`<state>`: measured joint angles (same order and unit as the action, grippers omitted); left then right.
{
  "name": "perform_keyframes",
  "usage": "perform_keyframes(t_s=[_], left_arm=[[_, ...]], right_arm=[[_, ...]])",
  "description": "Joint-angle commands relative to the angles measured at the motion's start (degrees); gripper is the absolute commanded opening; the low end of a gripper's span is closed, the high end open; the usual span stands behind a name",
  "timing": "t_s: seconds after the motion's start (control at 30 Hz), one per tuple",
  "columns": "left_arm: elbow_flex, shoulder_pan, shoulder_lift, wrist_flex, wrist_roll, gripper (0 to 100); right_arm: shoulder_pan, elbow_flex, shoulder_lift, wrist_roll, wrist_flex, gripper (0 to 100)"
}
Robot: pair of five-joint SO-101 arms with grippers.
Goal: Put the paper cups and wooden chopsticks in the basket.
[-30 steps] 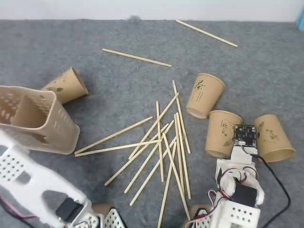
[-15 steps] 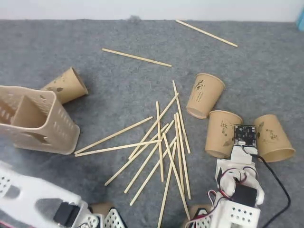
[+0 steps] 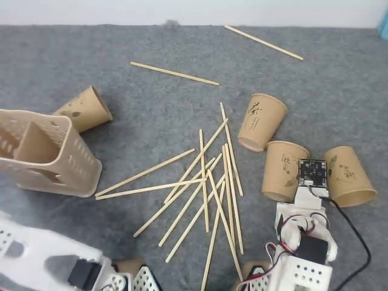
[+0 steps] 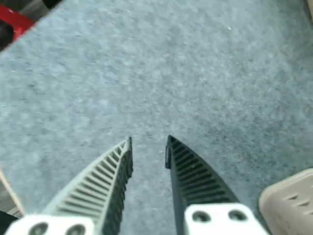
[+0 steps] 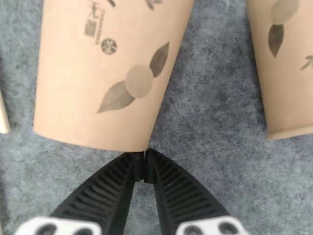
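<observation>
Four tapered paper cups (image 3: 261,121), fuzzy carpet (image 3: 151,109); left fingers (image 4: 110,178) spread, right fingers (image 5: 122,181) together.

The high view looks steeply down on the grey mat (image 3: 151,103) from above the arms' bases, taking in the whole spread. The left wrist camera sits just behind the left gripper (image 4: 149,142), close over bare mat, with a corner of the basket (image 4: 293,196) at the edge. The right wrist camera hangs close over one paper cup (image 5: 107,73) and a neighbour cup (image 5: 288,63) — both also lie in the high view.
</observation>
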<state>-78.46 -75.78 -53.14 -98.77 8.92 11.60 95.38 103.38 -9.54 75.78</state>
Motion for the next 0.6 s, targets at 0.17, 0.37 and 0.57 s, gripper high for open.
perform_keyframes(t_s=[0.17, 0.37, 0.57], left_arm=[[3.8, -4.1, 13.5, -2.1, 3.4, 10], [21.4, -3.6, 25.2, -1.7, 5.5, 10], [34.9, -2.8, 31.1, 5.2, 5.5, 10]], right_arm=[[0.6, 1.1, 0.7, -0.7, -0.7, 0.8], [0.6, 1.1, 0.7, -0.7, -0.7, 0.8], [0.6, 1.1, 0.7, -0.7, -0.7, 0.8]])
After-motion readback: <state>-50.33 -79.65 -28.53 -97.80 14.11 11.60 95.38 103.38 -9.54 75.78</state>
